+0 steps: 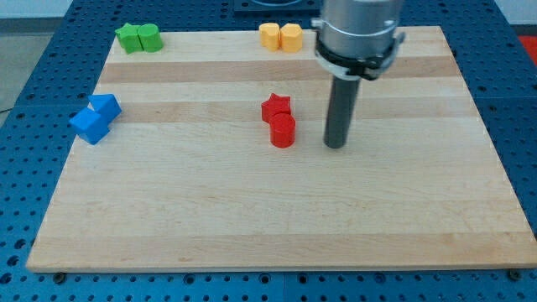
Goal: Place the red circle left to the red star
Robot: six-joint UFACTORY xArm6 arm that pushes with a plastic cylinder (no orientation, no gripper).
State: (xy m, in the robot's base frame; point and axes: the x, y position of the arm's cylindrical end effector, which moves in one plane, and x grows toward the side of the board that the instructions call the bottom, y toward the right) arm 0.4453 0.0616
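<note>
While upright, my tip beside red circle

The counter is pale blond wood with lighter and darker bands running across it, lying on a blue base patterned with rows of small dark holes. The star and the cylinder touching it are both bright red. Two blocks at the view's top left are green, two at the top centre are orange-yellow, and two at the left are blue. The rod is dark grey down to my tip, under a silver-grey collar.
</note>
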